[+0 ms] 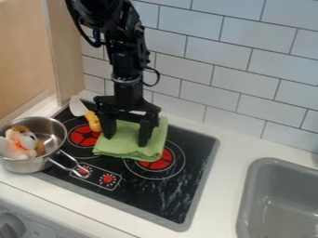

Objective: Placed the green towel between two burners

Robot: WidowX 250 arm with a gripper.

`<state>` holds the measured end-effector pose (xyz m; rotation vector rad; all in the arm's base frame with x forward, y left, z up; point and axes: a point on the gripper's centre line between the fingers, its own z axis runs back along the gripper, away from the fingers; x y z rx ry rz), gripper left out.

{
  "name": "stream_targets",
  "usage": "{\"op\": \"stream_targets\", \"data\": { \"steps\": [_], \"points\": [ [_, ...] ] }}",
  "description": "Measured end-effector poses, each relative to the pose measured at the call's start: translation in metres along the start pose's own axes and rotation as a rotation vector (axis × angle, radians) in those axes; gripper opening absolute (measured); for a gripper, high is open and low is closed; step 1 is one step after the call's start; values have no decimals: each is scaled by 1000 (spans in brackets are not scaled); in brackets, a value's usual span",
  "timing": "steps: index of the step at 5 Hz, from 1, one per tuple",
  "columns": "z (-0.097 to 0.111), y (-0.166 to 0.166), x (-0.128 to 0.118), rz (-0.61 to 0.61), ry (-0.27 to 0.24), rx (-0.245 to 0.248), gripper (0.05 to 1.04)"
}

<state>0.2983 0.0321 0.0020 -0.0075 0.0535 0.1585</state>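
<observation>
Gripper: your black two-finger gripper [127, 141] hangs upper ctr of frame, pointing down over the towel; jaws well apart, w/ cloth visible btwn them
Towel: folded green cloth towel [118, 148] lies ctr of frame on the black glass stovetop [155, 193], btwn the L red burner [81, 136] & the lower-R one [160, 162]; it overlaps part of the latter
Pot: round shiny metal saucepan [23, 166] at L edge; brown-and-white plush toy [26, 141] inside; its handle reaches R over the stove dials
Utensil: yellow-and-white plastic utensil [94, 122], upper L, just beside your gripper
Sink: grey rectangular basin [247, 200], lower R; white tiled wall [251, 67] up top
</observation>
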Motion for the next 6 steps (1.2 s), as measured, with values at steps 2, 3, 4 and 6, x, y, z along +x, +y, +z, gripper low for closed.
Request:
{"op": "stream_targets", "data": {
  "steps": [2,3,4,6],
  "points": [
    [4,0,-4,12,6,4,998],
    [14,0,-4,16,-11,4,998],
    [34,0,-1,18,-66,6,998],
    [67,-5,-8,19,-152,10,998]
  ]
}}
